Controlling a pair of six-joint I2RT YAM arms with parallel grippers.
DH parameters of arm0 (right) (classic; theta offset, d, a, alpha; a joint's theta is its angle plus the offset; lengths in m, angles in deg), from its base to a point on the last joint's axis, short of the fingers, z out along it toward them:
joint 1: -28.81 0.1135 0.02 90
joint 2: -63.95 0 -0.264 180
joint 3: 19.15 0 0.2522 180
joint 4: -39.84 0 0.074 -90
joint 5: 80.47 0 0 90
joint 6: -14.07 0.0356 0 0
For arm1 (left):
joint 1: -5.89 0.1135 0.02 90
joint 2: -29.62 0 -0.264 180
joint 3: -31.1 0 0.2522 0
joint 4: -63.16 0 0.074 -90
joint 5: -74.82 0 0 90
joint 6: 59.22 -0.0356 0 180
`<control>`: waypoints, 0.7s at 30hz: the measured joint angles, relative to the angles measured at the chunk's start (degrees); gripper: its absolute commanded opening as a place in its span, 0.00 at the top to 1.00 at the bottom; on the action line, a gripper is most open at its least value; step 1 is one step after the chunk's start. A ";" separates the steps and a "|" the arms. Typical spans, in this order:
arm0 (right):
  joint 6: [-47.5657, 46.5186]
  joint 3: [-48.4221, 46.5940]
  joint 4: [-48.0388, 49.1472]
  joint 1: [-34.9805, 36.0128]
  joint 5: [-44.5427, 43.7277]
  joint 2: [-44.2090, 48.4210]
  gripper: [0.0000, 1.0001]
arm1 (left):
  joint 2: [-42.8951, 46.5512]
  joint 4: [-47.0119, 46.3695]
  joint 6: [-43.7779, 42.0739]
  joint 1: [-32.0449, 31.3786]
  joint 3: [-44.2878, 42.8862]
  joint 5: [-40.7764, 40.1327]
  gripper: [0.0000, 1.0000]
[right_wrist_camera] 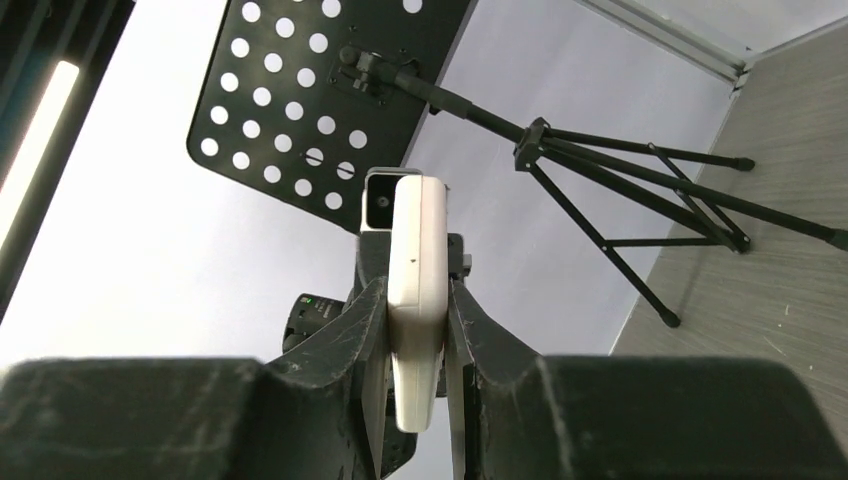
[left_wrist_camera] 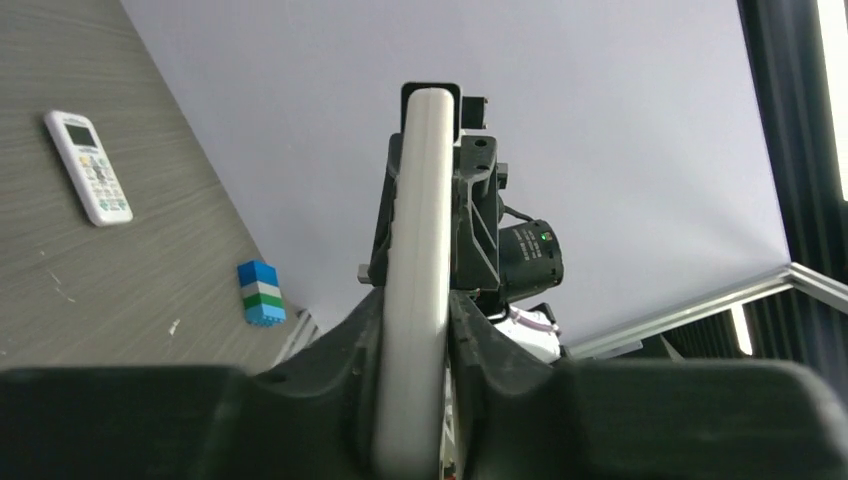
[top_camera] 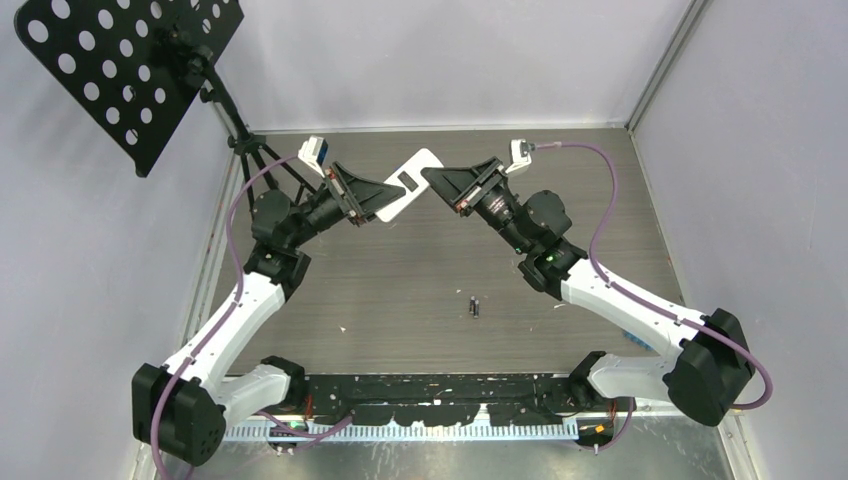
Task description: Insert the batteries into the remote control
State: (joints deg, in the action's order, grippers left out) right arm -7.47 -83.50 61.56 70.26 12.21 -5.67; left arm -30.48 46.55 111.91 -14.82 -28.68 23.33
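Note:
A white remote control (top_camera: 408,184) hangs in the air at the back of the table, held at both ends. My left gripper (top_camera: 372,196) is shut on its left end and my right gripper (top_camera: 440,182) is shut on its right end. In the left wrist view the remote (left_wrist_camera: 420,230) stands edge-on between my fingers (left_wrist_camera: 350,335). In the right wrist view it (right_wrist_camera: 418,260) is also edge-on, pinched by both fingers (right_wrist_camera: 468,325). Two small dark batteries (top_camera: 474,307) lie side by side on the table, in front of and below both grippers.
A second white remote (left_wrist_camera: 88,167) with buttons lies face up on the table. A blue, white and green block stack (left_wrist_camera: 261,293) stands near the table's edge. A black perforated music stand (top_camera: 130,70) on a tripod (right_wrist_camera: 640,190) fills the back left corner.

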 measured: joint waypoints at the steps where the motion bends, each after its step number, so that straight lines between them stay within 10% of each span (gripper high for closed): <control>1: 0.28 0.02 0.74 0.00 0.11 -0.02 0.86 | 0.00 -0.09 0.11 0.04 -0.02 0.09 0.98; 9: -5.31 -0.02 -5.40 -0.98 3.76 0.07 0.19 | 0.11 7.74 -8.52 0.26 -1.05 2.03 1.00; 21: -32.70 -9.81 -33.00 -3.69 27.12 1.84 0.30 | -0.42 37.13 -37.09 1.77 -12.50 19.15 1.00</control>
State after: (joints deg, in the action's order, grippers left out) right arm -40.16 -93.31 28.56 66.57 39.33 -3.83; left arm -30.89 83.69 74.82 -13.04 -41.19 42.47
